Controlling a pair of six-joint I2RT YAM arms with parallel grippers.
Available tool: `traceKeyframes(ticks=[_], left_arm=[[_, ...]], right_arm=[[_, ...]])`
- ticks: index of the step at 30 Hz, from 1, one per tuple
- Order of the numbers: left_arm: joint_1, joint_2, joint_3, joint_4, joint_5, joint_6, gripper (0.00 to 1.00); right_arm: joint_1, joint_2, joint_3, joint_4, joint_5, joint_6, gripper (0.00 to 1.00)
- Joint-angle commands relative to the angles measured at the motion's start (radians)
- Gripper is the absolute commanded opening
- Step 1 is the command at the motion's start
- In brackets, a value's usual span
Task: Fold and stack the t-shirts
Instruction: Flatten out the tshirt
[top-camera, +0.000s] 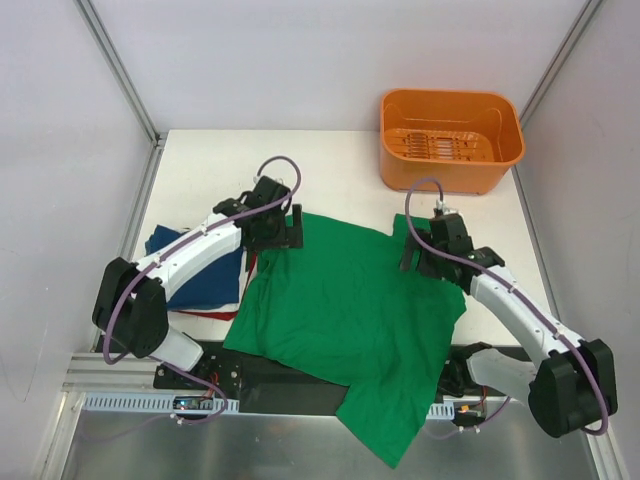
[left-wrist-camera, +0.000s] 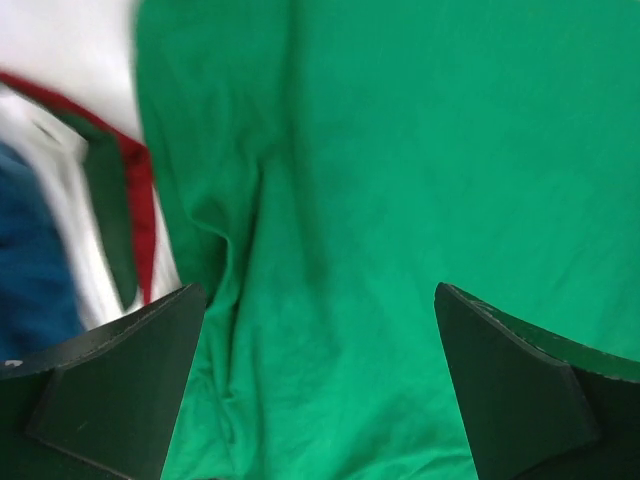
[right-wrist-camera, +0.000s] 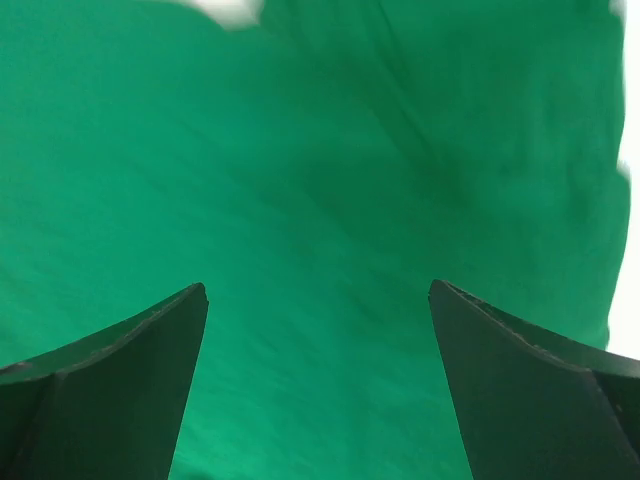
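The bright green t-shirt (top-camera: 345, 310) lies spread across the middle of the table, its lower part hanging over the near edge. It fills the left wrist view (left-wrist-camera: 400, 200) and the right wrist view (right-wrist-camera: 320, 180). My left gripper (top-camera: 283, 232) is open over its far left corner. My right gripper (top-camera: 417, 250) is open over its far right edge. The navy blue t-shirt (top-camera: 205, 275) lies at the left under my left arm. A red edge (left-wrist-camera: 140, 190) shows beside the green cloth, with blue (left-wrist-camera: 35, 260) at the far left.
An orange plastic basket (top-camera: 450, 138) stands at the back right. The white table (top-camera: 330, 170) shows behind the shirts. Walls close in on both sides.
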Motion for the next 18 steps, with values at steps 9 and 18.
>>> traceKeyframes(ticks=[9,18], left_arm=[[-0.009,-0.010,-0.175,0.147,0.109,-0.078,0.99],[-0.006,0.191,-0.065,0.150,0.096,-0.064,0.99]], right_arm=[[-0.084,0.230,-0.015,-0.011,0.033,0.017,0.97],[-0.150,0.497,0.132,-0.034,-0.027,-0.007,0.97]])
